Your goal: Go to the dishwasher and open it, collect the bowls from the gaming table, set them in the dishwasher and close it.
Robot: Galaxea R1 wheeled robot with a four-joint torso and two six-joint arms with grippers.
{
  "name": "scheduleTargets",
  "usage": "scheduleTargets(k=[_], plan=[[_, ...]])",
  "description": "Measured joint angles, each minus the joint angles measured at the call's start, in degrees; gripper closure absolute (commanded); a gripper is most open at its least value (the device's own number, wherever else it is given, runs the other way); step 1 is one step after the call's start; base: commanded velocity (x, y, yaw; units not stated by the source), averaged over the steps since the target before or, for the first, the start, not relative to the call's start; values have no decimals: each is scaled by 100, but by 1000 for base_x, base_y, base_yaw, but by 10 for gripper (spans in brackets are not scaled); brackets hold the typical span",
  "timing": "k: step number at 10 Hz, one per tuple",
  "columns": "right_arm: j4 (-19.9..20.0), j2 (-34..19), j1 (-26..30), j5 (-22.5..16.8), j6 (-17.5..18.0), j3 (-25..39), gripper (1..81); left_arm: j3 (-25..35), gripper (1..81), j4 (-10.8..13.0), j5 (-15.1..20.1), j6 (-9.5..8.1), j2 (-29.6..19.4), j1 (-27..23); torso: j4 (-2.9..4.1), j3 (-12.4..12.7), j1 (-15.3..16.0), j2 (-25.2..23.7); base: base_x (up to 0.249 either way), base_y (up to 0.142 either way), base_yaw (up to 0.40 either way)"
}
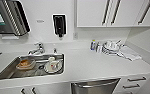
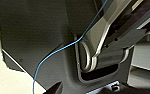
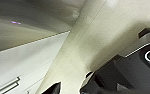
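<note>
- Directly below the head camera: dishwasher (image 1: 94, 87), steel front and bar handle along its top, tucked under the front edge of the tabletop (image 1: 91, 66), door shut as far as can be told.
- Beside it on one side, drawers (image 1: 133, 83) with dark bar handles; on the other, white cabinet doors (image 1: 28, 90). Easy to hook the wrong handle, judging by how close they sit.
- State of both grippers: cannot tell; fingers not made out in either wrist view. A thin blue cable (image 2: 63, 50) across the left wrist view, a possible snag if an arm swings.
- Likely trouble: a door dropping outward into the robot's base if parked too close, or a pull slipping off the smooth bar.
- Farther back, sink (image 1: 6, 72) holding an orange-brown dish (image 1: 24, 64) and a cup on a plate (image 1: 52, 65); tap (image 1: 37, 48) behind it.
- Farther along the tabletop, small bottles (image 1: 94, 46), stacked plates (image 1: 111, 47), a cloth (image 1: 129, 53); none in the way of the door.
- On the wall, a black dispenser (image 1: 59, 25); upper cupboards (image 1: 116, 12) above.
</note>
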Motion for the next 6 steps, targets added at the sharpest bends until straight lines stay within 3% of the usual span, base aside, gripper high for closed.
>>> scheduleTargets(k=[4, 6], plan=[[-1161, 502, -1034, -28, -1957, -827, 10, -458, 10, 6, -72, 6, -40, -450, 0, 0, 0, -2, 0, 0, 0], [-1480, 816, -1265, 146, -2912, -1089, 10, -461, 10, 17, -63, 13, -49, -364, 0, 0, 0, -2, 0, 0, 0]])
